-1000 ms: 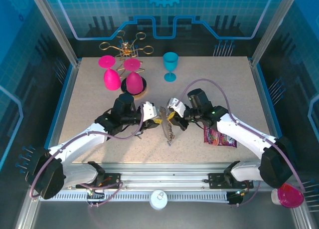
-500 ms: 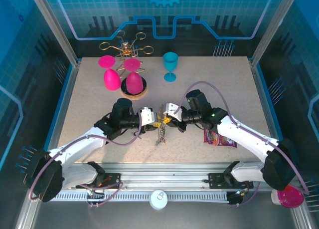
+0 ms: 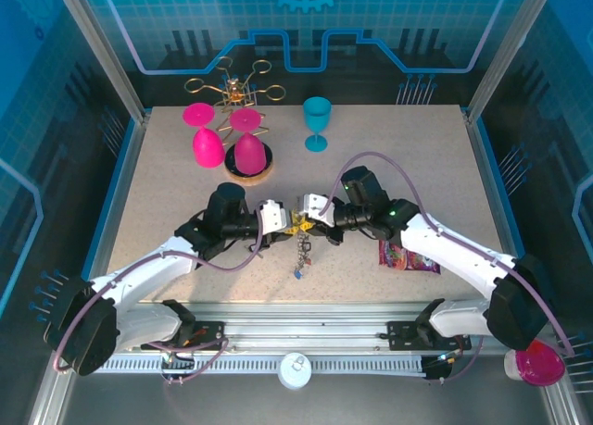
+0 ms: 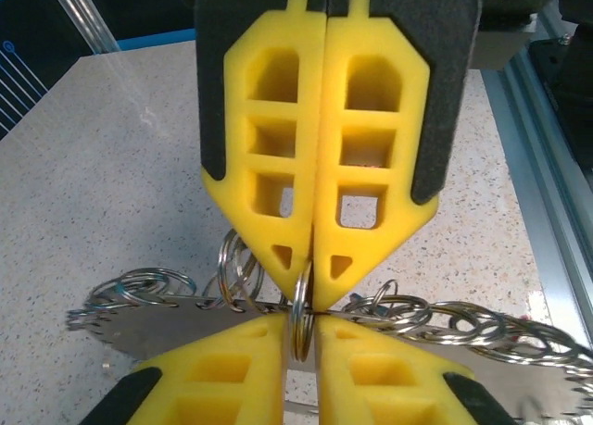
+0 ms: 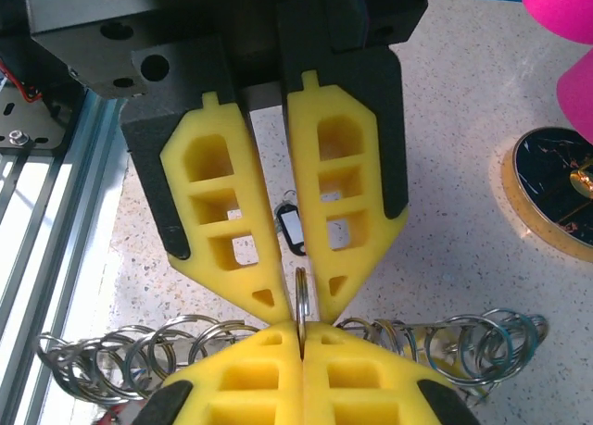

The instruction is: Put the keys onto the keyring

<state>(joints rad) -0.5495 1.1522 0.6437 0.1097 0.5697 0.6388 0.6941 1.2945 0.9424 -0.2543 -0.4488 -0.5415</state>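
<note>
Top view, against one second ago:
- Left gripper (image 3: pixel 291 225) stays about in place and right gripper (image 3: pixel 310 219) shifts left. The gap between them is gone; tips now meet nose to nose.
- Left jaws go from partly apart to nearly closed around one ring of the keyring (image 3: pixel 301 252).
- The keyring's trailing strand, earlier slanting toward the near right, now runs straight toward the near edge under the meeting point. Its end sits further left.
- A blue tag (image 3: pixel 298 274) now shows at that end.
</note>
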